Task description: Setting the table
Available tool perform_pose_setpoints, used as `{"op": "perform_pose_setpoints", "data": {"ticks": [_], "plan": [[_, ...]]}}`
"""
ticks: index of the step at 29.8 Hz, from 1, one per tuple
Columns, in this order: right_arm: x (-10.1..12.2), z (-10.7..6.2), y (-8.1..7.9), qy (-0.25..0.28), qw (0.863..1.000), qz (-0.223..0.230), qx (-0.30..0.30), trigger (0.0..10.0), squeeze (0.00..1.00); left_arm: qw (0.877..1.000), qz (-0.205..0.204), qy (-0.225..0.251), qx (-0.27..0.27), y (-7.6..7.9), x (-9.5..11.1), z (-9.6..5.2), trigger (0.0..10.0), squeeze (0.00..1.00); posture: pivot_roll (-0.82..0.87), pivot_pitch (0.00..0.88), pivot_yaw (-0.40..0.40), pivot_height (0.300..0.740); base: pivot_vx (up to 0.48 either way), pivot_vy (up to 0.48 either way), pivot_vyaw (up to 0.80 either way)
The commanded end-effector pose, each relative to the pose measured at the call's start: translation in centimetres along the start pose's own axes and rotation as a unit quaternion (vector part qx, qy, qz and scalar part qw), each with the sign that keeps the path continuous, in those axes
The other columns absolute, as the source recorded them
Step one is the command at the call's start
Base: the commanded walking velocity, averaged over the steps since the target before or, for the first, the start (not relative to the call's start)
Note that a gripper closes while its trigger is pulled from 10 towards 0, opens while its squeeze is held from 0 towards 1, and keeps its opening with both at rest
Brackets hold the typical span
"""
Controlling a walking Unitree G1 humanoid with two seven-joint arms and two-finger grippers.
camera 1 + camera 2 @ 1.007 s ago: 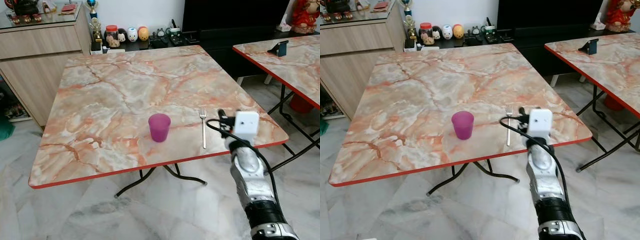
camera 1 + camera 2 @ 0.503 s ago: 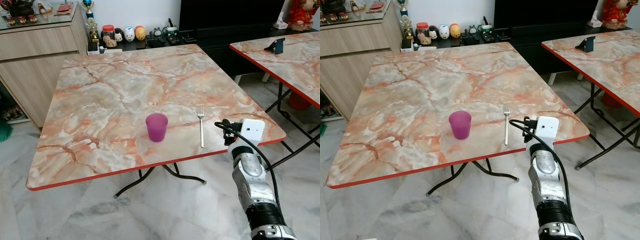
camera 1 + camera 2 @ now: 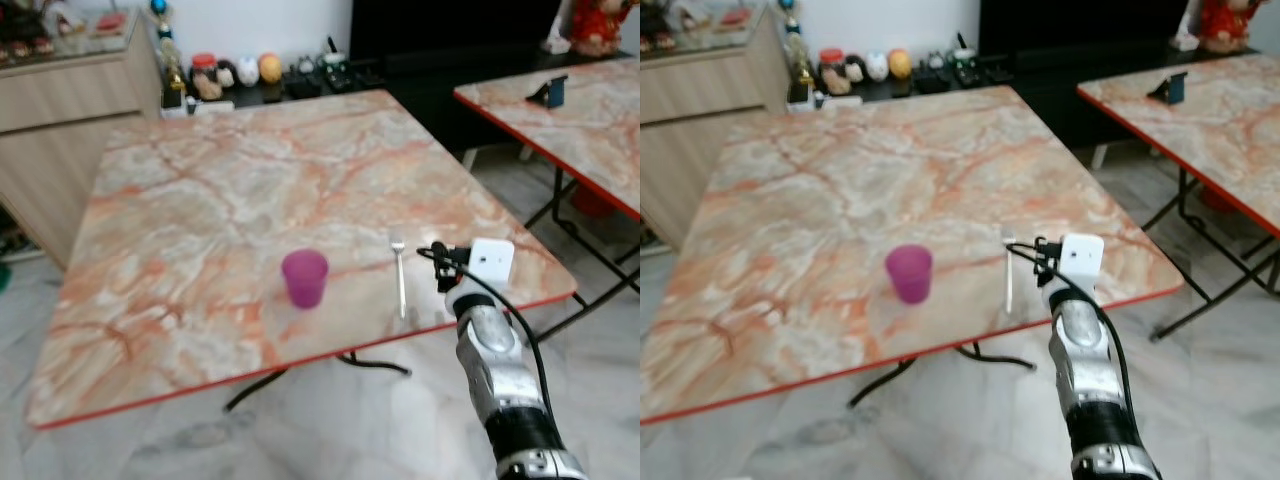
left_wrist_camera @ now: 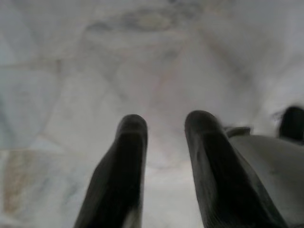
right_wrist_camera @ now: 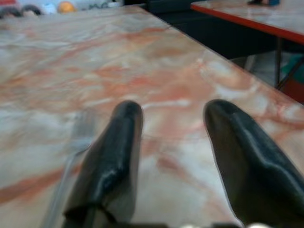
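Reaching over the near right edge of the tabletop (image 3: 230, 190), the right claw (image 5: 173, 111) has its two black fingers apart, holding nothing, low over the marble-patterned surface. Fork (image 3: 399, 275): slim, silver, lying flat on the tabletop, tines pointing away from the robot, handle toward the near edge. It sits just beside the right claw, on its left, not touching as far as visible; blurred in the right wrist view. Cup (image 3: 304, 278): purple, translucent-looking plastic, upright, open top, contents cannot be made out. It stands left of the fork, near but apart, close to the near edge. Tabletop is pink-orange marble pattern with a red rim. Left claw (image 4: 164, 123) hangs over pale floor (image 4: 95, 57), fingers apart, empty. Second tabletop (image 3: 590, 130) of the same pattern stands to the right, with a small dark object on it. Wooden cabinet (image 3: 60, 110) at far left; jars and figurines along the back shelf, blurred.
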State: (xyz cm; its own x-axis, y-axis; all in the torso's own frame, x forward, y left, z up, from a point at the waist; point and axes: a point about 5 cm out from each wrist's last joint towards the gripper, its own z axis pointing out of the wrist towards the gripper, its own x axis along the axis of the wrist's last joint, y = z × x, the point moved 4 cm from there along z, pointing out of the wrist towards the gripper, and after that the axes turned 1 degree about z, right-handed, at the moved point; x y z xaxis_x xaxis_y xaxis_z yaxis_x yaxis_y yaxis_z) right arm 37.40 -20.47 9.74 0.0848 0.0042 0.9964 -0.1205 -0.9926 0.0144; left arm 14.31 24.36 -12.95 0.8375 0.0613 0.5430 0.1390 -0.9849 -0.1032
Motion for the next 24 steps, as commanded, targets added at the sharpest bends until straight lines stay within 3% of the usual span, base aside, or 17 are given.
{"op": "perform_pose_setpoints", "data": {"ticks": [1,5,13,24], "plan": [[0.6,0.2,-1.5,0.008,1.0,0.005,0.019,10.0,0.0,1.0,0.011,-0.014,0.009,-1.0,-0.8,-0.3,10.0,0.0,-0.05,0.0,0.028,0.732,0.334,0.0,0.63],[0.6,0.1,-1.3,0.008,1.0,0.017,0.015,10.0,0.0,1.0,0.011,-0.013,0.01,-1.0,-0.7,-0.3,10.0,0.0,-0.05,0.0,0.028,0.732,0.33,0.0,0.27],[-0.1,-0.5,-1.6,-0.011,0.999,0.01,0.031,10.0,0.0,1.0,0.01,-0.012,0.011,-1.1,-0.7,-0.2,10.0,0.0,-0.05,0.0,0.024,0.732,0.0,0.0,0.0],[0.8,-4.0,-1.2,-0.025,0.999,0.014,0.026,10.0,0.0,1.0,0.011,-0.013,0.012,-1.1,-0.7,-0.2,10.0,0.0,-0.07,0.0,0.022,0.732,0.0,0.0,0.0]]}}
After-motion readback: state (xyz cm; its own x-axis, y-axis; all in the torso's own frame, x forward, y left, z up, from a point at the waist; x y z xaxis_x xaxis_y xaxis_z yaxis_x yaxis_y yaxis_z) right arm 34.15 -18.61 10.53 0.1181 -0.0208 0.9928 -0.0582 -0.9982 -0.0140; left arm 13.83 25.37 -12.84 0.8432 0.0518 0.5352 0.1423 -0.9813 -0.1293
